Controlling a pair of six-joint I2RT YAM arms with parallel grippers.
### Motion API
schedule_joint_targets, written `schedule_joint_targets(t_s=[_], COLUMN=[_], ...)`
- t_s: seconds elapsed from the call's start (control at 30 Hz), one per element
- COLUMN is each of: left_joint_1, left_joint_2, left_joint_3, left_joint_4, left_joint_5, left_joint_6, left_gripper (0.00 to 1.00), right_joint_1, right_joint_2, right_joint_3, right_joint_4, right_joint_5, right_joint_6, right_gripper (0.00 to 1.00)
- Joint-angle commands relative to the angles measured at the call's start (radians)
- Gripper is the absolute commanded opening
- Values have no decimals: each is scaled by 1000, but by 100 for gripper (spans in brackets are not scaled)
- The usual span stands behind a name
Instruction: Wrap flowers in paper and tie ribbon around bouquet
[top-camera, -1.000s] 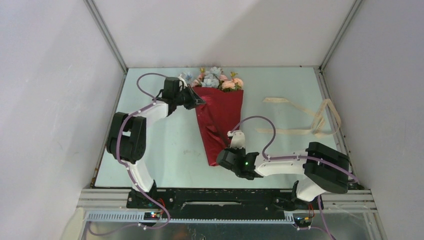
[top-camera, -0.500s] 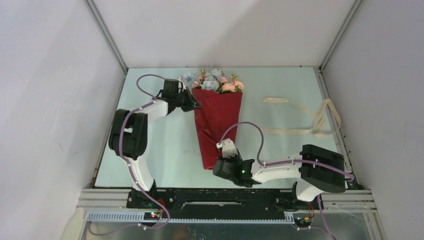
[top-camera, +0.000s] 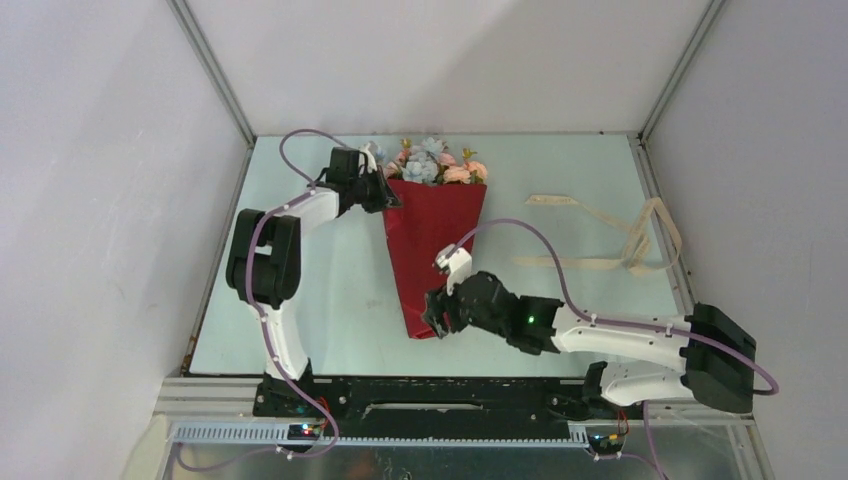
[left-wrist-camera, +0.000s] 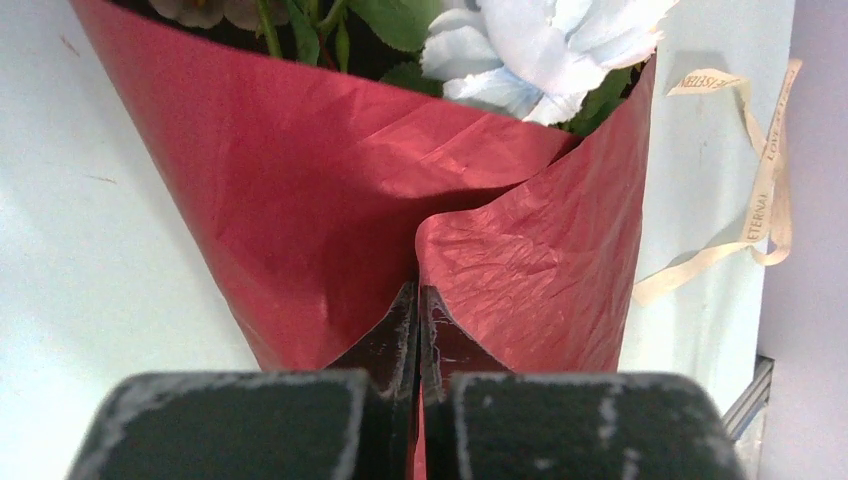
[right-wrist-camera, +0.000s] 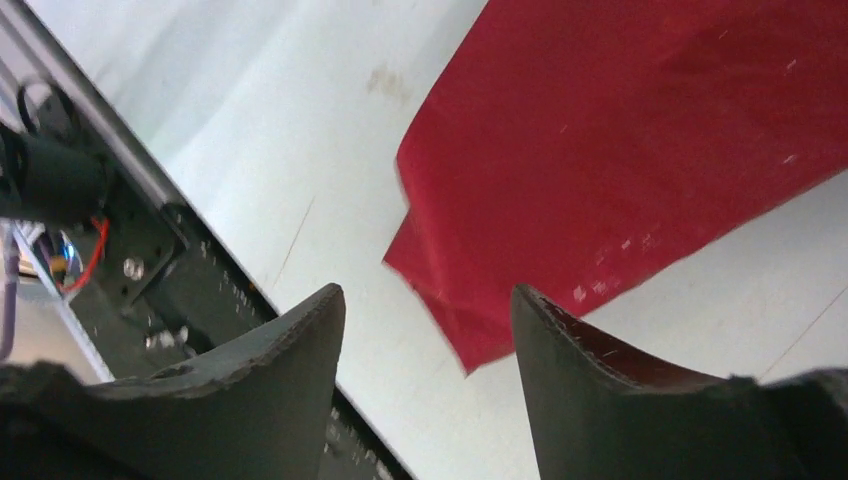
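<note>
The red paper (top-camera: 435, 240) lies rolled into a cone around the flowers (top-camera: 432, 160), whose pink and pale blue heads stick out at its far end. My left gripper (top-camera: 386, 196) is shut on the cone's upper left edge; in the left wrist view my left gripper (left-wrist-camera: 418, 300) pinches a fold of the paper (left-wrist-camera: 330, 170) below the flowers (left-wrist-camera: 540, 50). At the cone's narrow near tip my right gripper (top-camera: 432, 316) is open. In the right wrist view my right gripper (right-wrist-camera: 428, 295) hovers over that tip of the paper (right-wrist-camera: 620, 150), touching nothing. The cream ribbon (top-camera: 620, 240) lies loose to the right.
The ribbon (left-wrist-camera: 765, 170) curls on the pale table (top-camera: 330, 300) near the right wall. The table's near edge with a black rail and wires (right-wrist-camera: 130, 260) runs on the near side of my right gripper. Grey walls enclose the table on three sides.
My right gripper has opened and let go of the cone's tip, and its arm has stretched out to the right. The left gripper shifted slightly toward the back, still pinching the paper.
</note>
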Motion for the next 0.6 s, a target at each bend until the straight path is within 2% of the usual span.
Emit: schedule_joint_targets(t_s=[0.0,0.03,0.07,0.13,0.27,0.4,0.47,0.53,0.57], left_joint_1=[11,12,11,12,10,12,11,12,10], left_joint_2=[14,20,23,29,30,27,22,4,-3], left_joint_3=[53,54,55,52,35,20,12,6,5], left_joint_4=[-44,-49,-51,-55,-53,-52,-53,-61,-65], left_joint_5=[-22,-22,-24,-28,-32,-27,-24,-18,-16], left_joint_6=[88,90,90,90,88,84,85,85,82], left_gripper=[0,0,0,0,0,0,6,20,35], right_joint_1=[-146,-204,-263,-325,-354,-354,-349,-338,-329], right_joint_2=[21,57,77,155,322,447,474,488,489], right_joint_3=[10,10,10,19,61,74,74,74,74], right_joint_4=[159,199,222,292,341,319,288,257,250], right_joint_5=[-192,-221,-253,-363,-420,-397,-366,-330,-323], right_joint_6=[-21,-11,6,20,3,-1,-13,-33,-40], right_gripper=[60,58,50,44,41,40,40,41,41])
